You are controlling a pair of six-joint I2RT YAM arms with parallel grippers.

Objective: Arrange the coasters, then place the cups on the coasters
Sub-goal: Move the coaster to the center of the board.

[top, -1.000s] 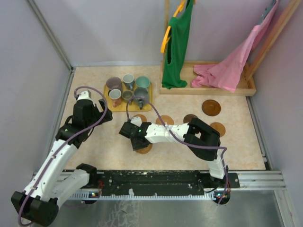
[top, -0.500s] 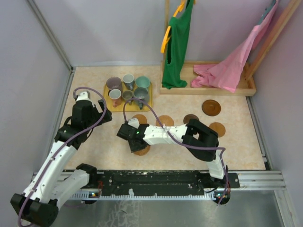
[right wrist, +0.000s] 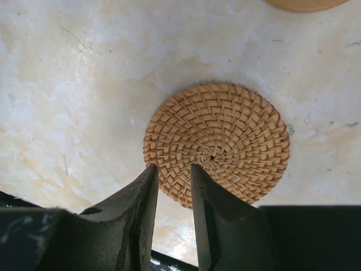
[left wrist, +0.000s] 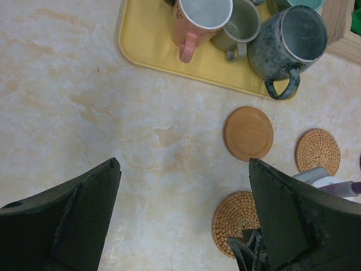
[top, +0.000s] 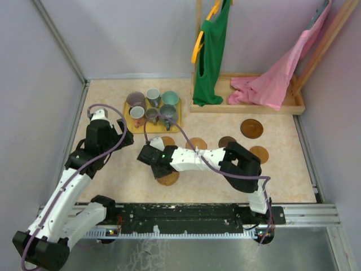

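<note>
Several cups stand on the yellow tray at the back left; the left wrist view shows a pink cup, a grey-green one and a dark grey-blue one. A woven coaster lies flat near the front. My right gripper hovers at its near edge, fingers a narrow gap apart with nothing between them. More coasters lie in a row: a smooth tan coaster, a woven coaster and a dark coaster. My left gripper is wide open over bare table.
Two more coasters lie at the right, a dark brown coaster and a tan coaster. A wooden rack base at the back right carries a green garment and a pink garment. Walls close in on the left, back and right.
My right wrist and gripper have shifted a little to the left, and the woven coaster under them has slid slightly left too. The left arm has stayed still.
</note>
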